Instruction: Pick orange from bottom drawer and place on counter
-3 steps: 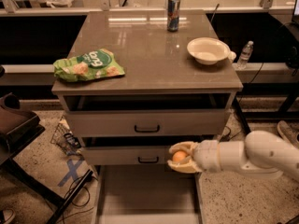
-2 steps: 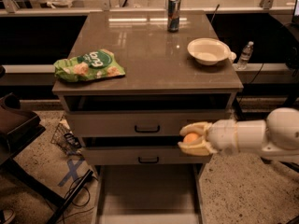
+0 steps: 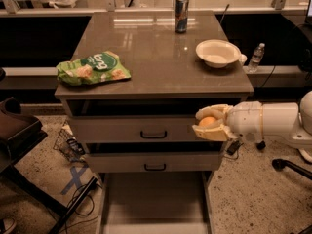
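My gripper (image 3: 208,123) comes in from the right on a white arm and is shut on the orange (image 3: 207,122), a small round fruit held between the cream fingers. It hangs in front of the upper grey drawer front, just below the counter's (image 3: 156,52) right front edge. The bottom drawer (image 3: 153,204) is pulled out below, a pale flat tray, and nothing shows on its floor.
On the counter lie a green snack bag (image 3: 92,68) at the left front, a cream bowl (image 3: 217,52) at the right, and a can (image 3: 181,14) at the back. A water bottle (image 3: 255,57) stands right of the cabinet. A dark chair (image 3: 14,130) is at the left.
The gripper has risen with the orange from beside the lower drawer front to the upper drawer front, and has shifted right.
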Controlling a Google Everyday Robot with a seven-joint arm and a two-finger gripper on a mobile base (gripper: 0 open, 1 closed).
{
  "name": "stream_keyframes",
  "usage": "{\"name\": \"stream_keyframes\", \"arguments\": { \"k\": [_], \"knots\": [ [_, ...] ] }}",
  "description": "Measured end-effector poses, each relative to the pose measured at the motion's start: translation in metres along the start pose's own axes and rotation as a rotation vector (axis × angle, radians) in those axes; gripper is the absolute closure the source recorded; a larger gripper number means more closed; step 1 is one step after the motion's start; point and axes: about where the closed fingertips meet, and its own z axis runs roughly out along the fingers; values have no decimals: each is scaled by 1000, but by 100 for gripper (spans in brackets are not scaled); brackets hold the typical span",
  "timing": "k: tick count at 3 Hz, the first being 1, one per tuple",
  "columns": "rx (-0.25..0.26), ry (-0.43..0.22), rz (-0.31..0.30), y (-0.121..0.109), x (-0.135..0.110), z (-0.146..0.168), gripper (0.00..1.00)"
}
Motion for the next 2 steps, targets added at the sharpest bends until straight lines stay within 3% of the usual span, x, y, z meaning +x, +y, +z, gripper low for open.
{"name": "stream_keyframes", "arguments": {
  "k": [1, 2],
  "knots": [
    [22, -31, -5, -17, -26, 9, 100],
    [97, -92, 30, -53, -70, 8, 100]
  ]
}}
